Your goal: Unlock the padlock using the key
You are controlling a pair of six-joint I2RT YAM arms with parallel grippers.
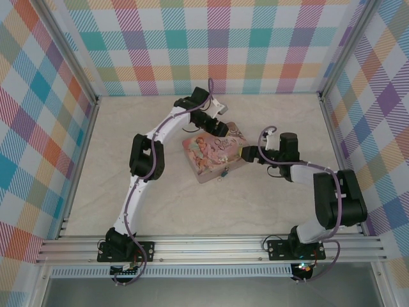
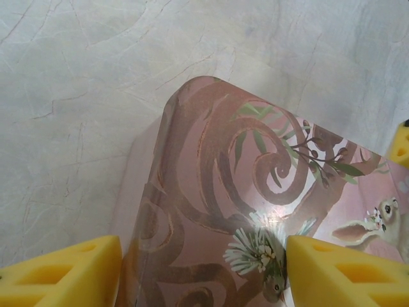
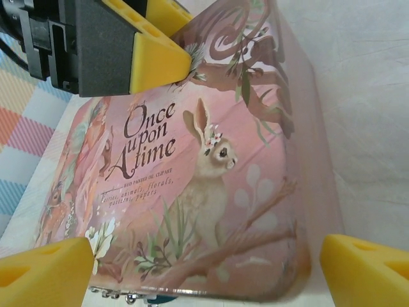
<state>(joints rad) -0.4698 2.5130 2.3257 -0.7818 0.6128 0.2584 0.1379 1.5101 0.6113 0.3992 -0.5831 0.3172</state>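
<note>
A pink illustrated tin point(image 1: 211, 157) lies mid-table. The padlock point(image 1: 225, 171) is a tiny speck at the tin's near edge; its teal body point(image 3: 150, 300) peeks out under the tin's rim in the right wrist view. The key is too small to make out. My left gripper point(image 1: 222, 130) stands open over the tin's far corner point(image 2: 211, 192): one yellow finger point(image 2: 64, 275) is beside the wall, the other point(image 2: 345, 275) rests on the lid. My right gripper point(image 1: 245, 153) is open, its fingers point(image 3: 45, 275) straddling the tin's right end point(image 3: 211, 211).
Plaid walls point(image 1: 217, 45) and aluminium rails point(image 1: 211, 246) enclose the pale marble tabletop point(image 1: 154, 197). Free room lies left of, in front of and behind the tin. The left gripper's finger point(image 3: 156, 64) touches the lid's far corner in the right wrist view.
</note>
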